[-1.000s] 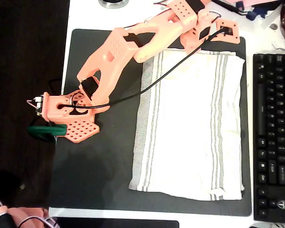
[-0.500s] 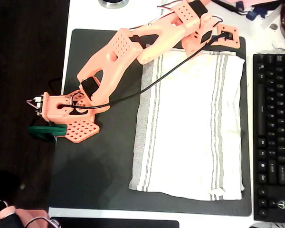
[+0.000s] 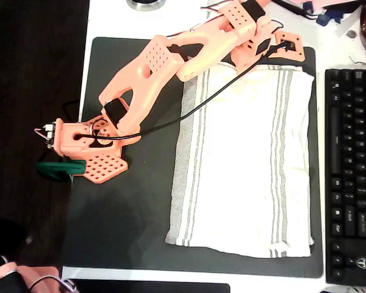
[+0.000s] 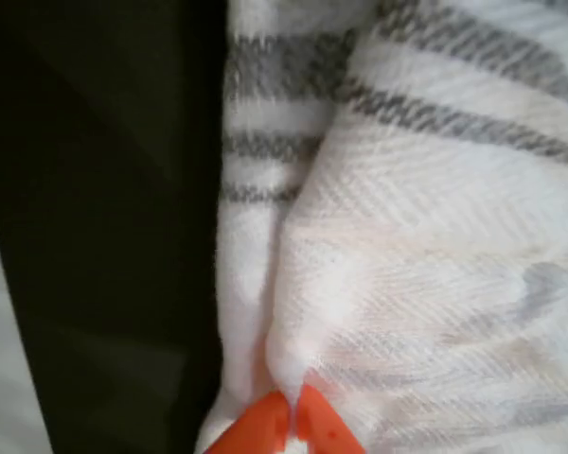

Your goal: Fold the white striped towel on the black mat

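Observation:
The white striped towel (image 3: 244, 159) lies spread flat on the right half of the black mat (image 3: 128, 213), its grey stripes running top to bottom in the overhead view. My orange arm reaches from its base at the mat's left edge to the towel's far edge, where my gripper (image 3: 262, 55) sits. In the wrist view the two orange fingertips (image 4: 292, 421) meet at the bottom of the picture. A raised fold of the towel (image 4: 407, 284) is pinched between them, and the mat (image 4: 104, 236) is dark to its left.
A black keyboard (image 3: 351, 177) lies along the mat's right side. The arm's base (image 3: 85, 143) and a green clamp (image 3: 58, 169) stand at the mat's left edge. The left half of the mat is bare. A dark pad (image 3: 152, 287) shows at the bottom edge.
The gripper end of the arm has shifted slightly up and left at the towel's far edge. The towel's body has not moved.

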You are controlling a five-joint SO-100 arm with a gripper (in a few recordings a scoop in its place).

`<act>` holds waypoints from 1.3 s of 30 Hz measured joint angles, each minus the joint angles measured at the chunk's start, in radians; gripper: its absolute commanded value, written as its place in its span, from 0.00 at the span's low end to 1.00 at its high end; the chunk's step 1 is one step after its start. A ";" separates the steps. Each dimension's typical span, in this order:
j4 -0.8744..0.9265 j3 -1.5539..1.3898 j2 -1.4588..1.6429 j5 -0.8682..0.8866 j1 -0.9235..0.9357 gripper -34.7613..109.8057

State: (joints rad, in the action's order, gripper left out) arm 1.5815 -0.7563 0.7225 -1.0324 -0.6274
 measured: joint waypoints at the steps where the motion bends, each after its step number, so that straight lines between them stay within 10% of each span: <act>1: 0.002 0.009 0.000 0.002 0.002 0.24; 39: 0.058 0.167 -0.092 0.031 -0.006 0.24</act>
State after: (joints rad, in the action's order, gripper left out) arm 1.6398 -0.5890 0.6305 -1.0017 -0.6335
